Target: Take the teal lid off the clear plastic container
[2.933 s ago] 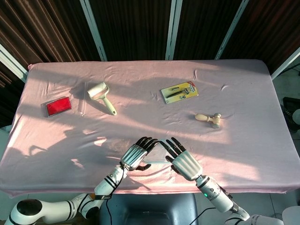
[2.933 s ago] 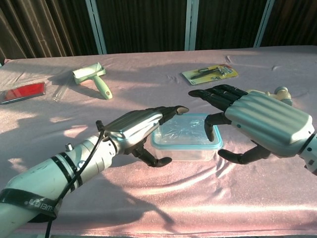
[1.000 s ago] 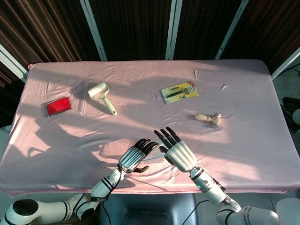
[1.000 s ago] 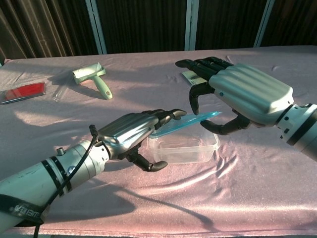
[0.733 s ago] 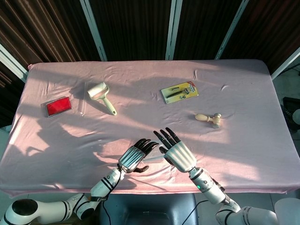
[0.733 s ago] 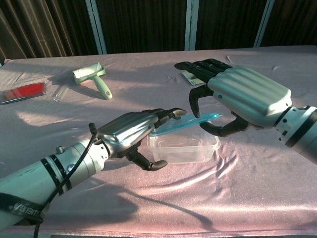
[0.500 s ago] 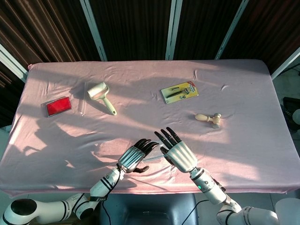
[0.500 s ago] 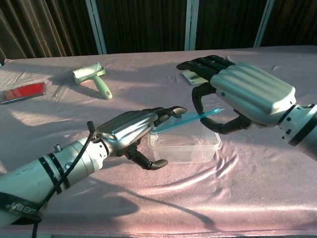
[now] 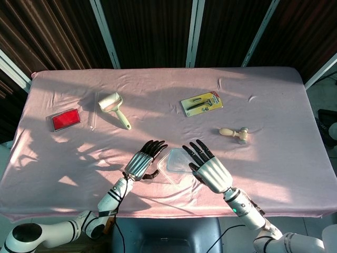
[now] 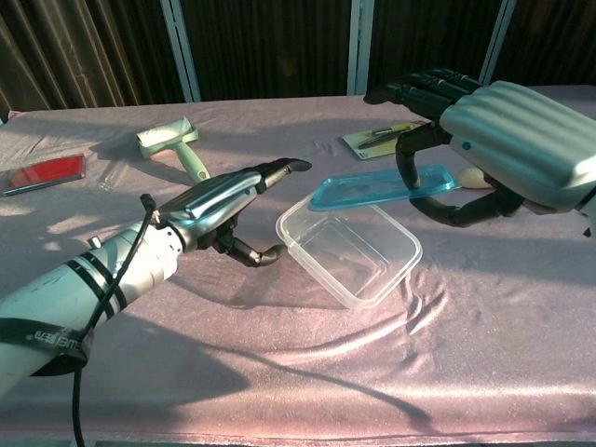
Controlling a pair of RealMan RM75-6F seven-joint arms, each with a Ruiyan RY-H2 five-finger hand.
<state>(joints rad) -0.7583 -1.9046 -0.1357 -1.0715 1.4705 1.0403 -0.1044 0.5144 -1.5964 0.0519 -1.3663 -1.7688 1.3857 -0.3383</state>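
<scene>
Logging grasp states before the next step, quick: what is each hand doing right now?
Left hand: open, holding nothing, beside the clear container.
Right hand: holding the teal lid, lifted off the container.

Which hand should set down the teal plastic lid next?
The right hand: it already holds the teal plastic lid lifted above the clear plastic container. The left hand is open beside the container, holding nothing.

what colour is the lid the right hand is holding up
Teal, see-through; the lid in the right hand shows best in the chest view.
</scene>
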